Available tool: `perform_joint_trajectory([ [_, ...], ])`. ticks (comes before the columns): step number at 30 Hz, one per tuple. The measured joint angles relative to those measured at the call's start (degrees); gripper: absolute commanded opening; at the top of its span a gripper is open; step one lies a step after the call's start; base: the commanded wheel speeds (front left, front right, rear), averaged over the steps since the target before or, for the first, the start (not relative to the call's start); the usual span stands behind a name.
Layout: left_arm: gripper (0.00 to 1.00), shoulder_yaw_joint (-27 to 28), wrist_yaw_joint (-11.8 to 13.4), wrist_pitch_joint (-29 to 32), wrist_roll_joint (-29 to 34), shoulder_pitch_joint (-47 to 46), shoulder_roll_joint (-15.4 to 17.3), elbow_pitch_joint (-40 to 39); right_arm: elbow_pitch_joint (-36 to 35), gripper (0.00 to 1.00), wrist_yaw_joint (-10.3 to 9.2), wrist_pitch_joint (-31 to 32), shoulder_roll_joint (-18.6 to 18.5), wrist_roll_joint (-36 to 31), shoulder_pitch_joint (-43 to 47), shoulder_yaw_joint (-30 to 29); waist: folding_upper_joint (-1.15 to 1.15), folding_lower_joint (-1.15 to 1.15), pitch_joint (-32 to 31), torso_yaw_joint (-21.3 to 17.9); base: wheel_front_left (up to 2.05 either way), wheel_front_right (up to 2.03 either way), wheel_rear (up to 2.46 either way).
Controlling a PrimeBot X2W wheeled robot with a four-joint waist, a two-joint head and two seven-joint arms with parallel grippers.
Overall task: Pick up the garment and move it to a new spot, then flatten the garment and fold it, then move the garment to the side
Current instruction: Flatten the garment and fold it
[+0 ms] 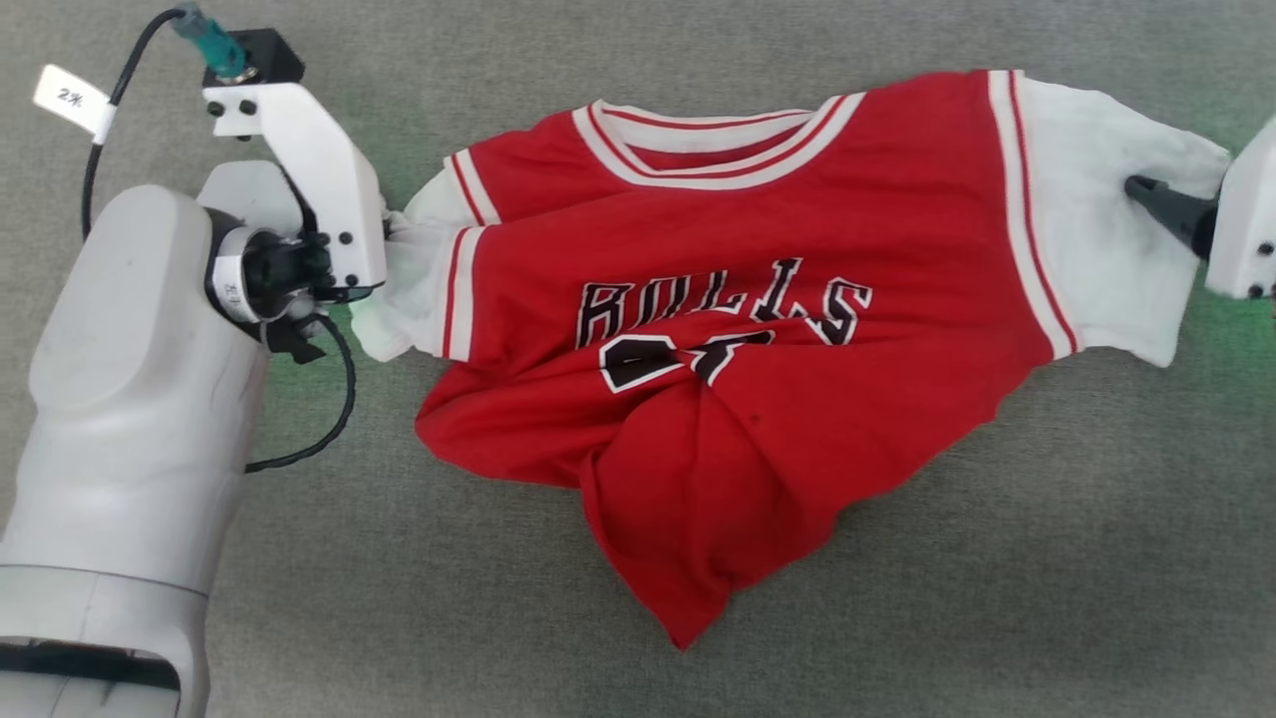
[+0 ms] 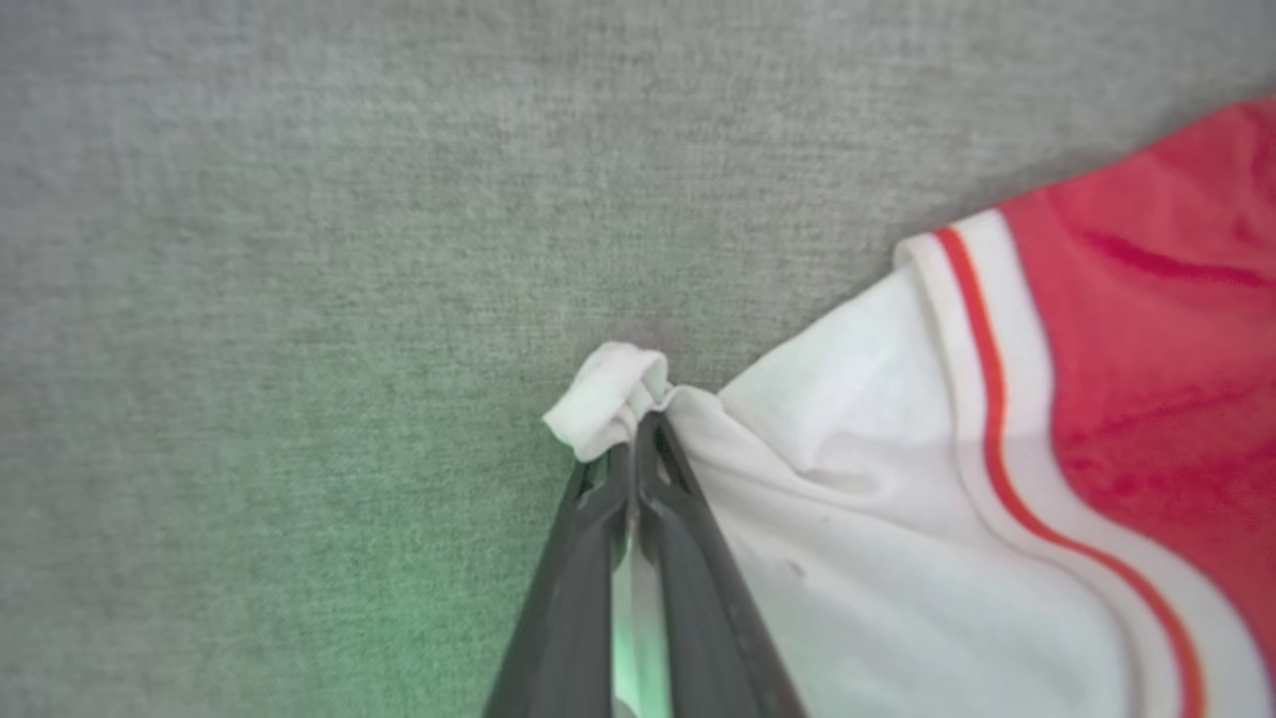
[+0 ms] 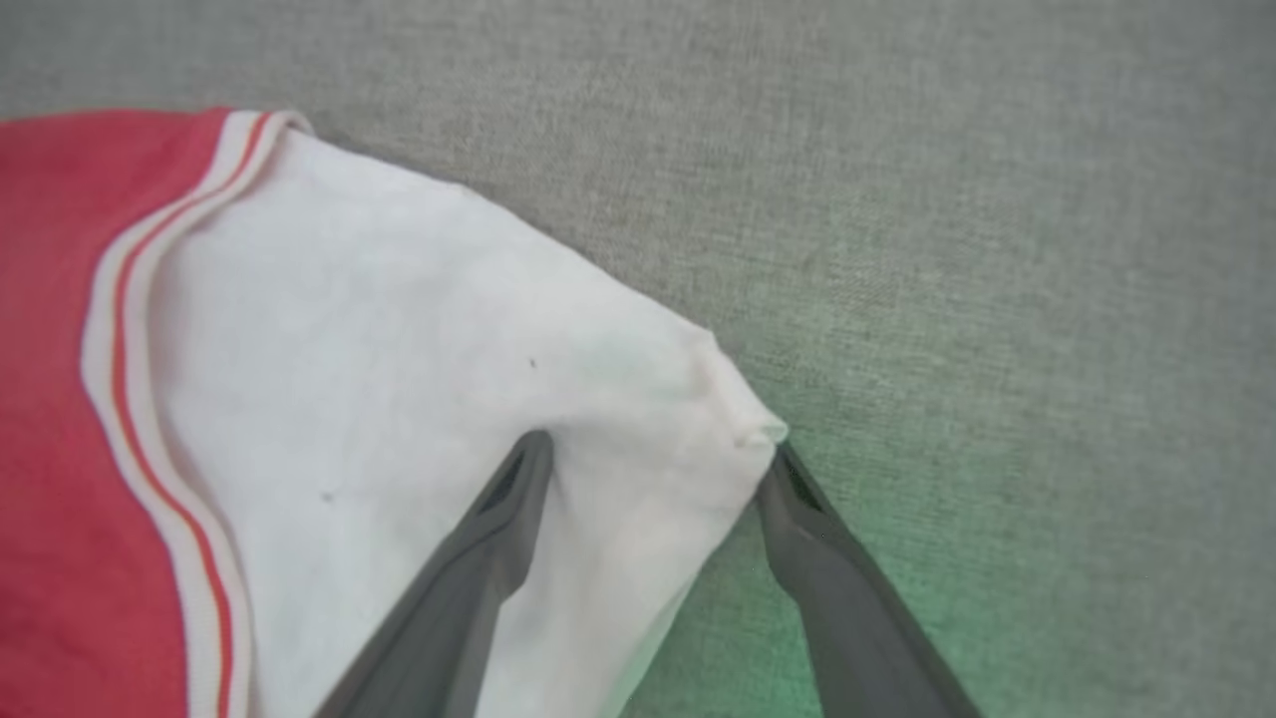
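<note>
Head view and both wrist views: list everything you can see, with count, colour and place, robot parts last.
garment: one, red with white sleeves and black lettering, lying rumpled mid-surface.
surface: one, grey woven cloth, under everything.
tag: one, white, on the cable at upper left.
cable: one, black, looping beside the left wrist.
left forearm: one, pale grey, lower left.
left gripper: one, dark fingers, shut on the left sleeve's edge.
right gripper: one, dark fingers, open, straddling the right sleeve's tip.

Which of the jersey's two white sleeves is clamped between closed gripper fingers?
The left sleeve: the left gripper is shut on its bunched hem. The right gripper, open, only straddles the right sleeve.
</note>
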Motion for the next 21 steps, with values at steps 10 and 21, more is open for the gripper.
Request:
perform_joint_trajectory([
  [10,0.00,-0.4,-1.0,-4.9,-0.3,-1.4,-1.9,3.1,4.8,0.00,-0.22,10.7,-3.2,7.8,-5.7,8.8,0.00,0.00,0.2,1.8,0.00,0.00,0.00],
  [21,0.00,0.2,-2.2,-8.2,-0.1,-4.5,0.9,0.4,-0.3,0.00,0.00,3.3,-5.8,12.2,-5.4,9.5,-0.01,0.00,-5.1,0.7,0.00,0.00,0.00],
])
